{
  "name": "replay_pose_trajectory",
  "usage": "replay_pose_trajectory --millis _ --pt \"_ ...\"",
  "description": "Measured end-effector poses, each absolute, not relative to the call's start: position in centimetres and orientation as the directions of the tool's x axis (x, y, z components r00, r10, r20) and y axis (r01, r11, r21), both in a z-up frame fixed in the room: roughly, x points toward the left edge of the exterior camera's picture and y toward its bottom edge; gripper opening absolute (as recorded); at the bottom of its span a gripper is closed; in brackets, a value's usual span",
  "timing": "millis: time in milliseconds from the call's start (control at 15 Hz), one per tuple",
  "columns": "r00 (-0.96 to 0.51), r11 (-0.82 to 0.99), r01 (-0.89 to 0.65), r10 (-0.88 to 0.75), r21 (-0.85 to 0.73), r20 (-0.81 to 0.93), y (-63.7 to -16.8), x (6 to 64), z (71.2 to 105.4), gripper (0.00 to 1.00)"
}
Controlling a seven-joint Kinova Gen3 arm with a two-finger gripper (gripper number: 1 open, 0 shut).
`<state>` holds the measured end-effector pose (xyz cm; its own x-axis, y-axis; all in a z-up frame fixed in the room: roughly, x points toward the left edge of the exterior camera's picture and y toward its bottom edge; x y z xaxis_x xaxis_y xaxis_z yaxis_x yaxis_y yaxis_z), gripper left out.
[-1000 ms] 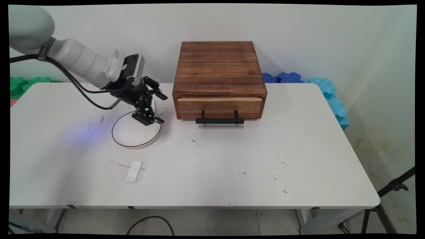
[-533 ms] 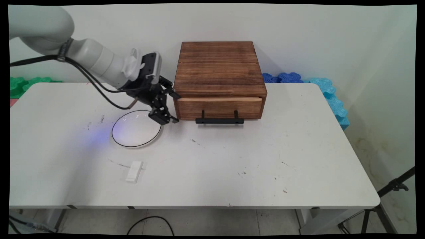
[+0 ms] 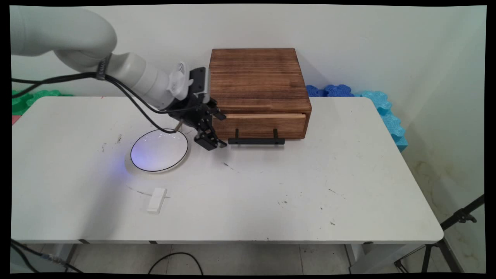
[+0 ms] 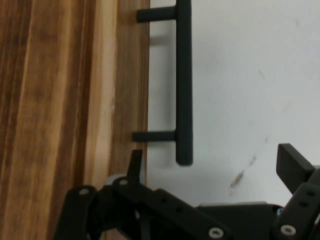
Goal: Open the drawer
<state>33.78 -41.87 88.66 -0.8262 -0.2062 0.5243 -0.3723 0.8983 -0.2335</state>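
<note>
While spread wide, jaws beside drawer handle [image 4: 184,80], wooden box [image 3: 255,83]

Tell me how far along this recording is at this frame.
Done: nothing visible. The drawer is shut, the plate is empty, and the white block lies on the table. In hand: the gripper, fingers open and empty, hovers by the left end of the handle. Left: handle ungrasped, drawer unopened.
</note>
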Motion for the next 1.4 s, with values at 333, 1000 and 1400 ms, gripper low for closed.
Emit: replay_pose_trajectory --millis 333,1000,1400 --pt "-0.82 0.892 -0.391 -0.225 -0.228 0.526 -42.6 31.3 87.4 1.0" --pt "-0.816 0.885 -0.408 -0.242 -0.226 0.525 -44.0 28.1 85.0 1.0" --pt "-0.817 0.883 -0.413 -0.25 -0.224 0.52 -44.8 26.9 83.5 1.0"
